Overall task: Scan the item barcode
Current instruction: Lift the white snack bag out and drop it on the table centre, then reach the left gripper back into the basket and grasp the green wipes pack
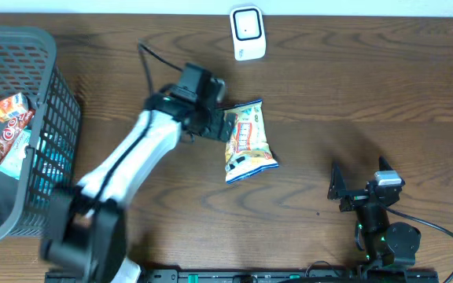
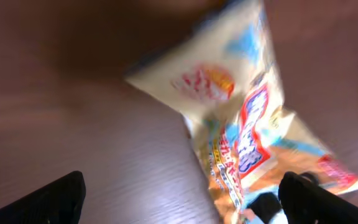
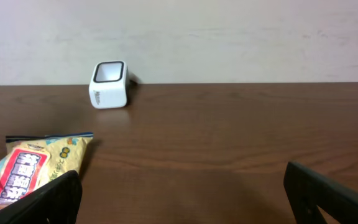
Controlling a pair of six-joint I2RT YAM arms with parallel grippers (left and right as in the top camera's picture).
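One snack bag (image 1: 248, 140) lies flat on the dark wooden table (image 1: 352, 86), a little to the right of the middle, its length running from the far side toward the near side. It is printed in yellow, orange and blue, with a blue strip along its lower edge (the print is too blurred in the left wrist view to read).

There are two arms. The left gripper (image 1: 215, 122) sits at the bag's upper left corner. Its jaws are spread wide, and the two fingertips (image 2: 55, 199) show at the bottom corners of the wrist view. The bag lies between them and is not pinched. The right gripper (image 3: 182, 190) is well apart from the bag, near the lower right of the table. Its jaws are also spread wide and hold nothing, with bare wood between them.

One white scanner (image 1: 248, 33) stands near the far edge of the table, beyond the bag and not touching it. In the right wrist view it stands in front of the pale wall (image 3: 229, 37), with its dark window on top.

One dark mesh basket (image 1: 57, 118) stands at the left edge of the table. At least two packets are inside it, a red-orange packet (image 1: 12, 108) and a paler packet (image 1: 5, 151) just below it (there may be more behind the mesh, but I cannot tell).
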